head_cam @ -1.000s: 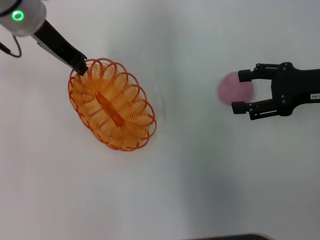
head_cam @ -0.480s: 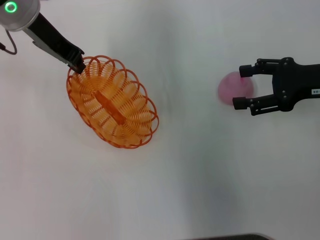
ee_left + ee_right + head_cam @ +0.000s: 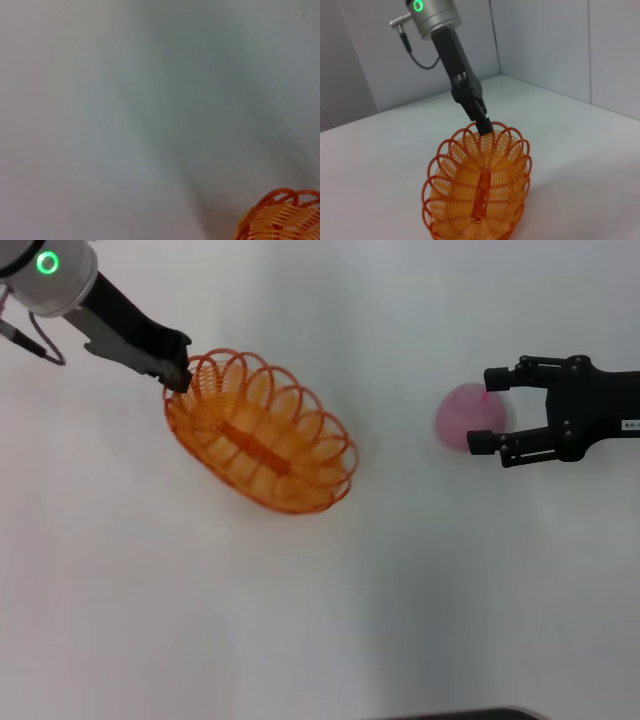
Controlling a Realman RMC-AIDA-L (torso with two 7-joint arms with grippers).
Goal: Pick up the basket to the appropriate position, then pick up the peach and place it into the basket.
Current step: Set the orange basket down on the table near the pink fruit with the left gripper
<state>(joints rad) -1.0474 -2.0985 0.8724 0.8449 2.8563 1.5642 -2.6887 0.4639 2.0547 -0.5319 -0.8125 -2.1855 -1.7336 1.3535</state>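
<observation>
The orange wire-loop basket [image 3: 260, 445] lies left of centre on the white table, tilted, with its far-left rim pinched by my left gripper [image 3: 180, 377], which is shut on it. The basket also shows in the right wrist view [image 3: 479, 192], with the left gripper [image 3: 482, 125] clamped on its far rim, and at a corner of the left wrist view [image 3: 282, 215]. The pink peach [image 3: 466, 418] rests on the table at the right. My right gripper [image 3: 490, 408] is open, its fingers on either side of the peach's right half.
The white table [image 3: 320, 620] stretches bare in front and between basket and peach. Grey walls [image 3: 545, 45] stand behind the table in the right wrist view. A dark edge [image 3: 460, 714] shows at the bottom of the head view.
My left gripper has swung the basket to the right and turned it, so its long axis points more toward the peach. The right gripper and peach have hardly moved.
</observation>
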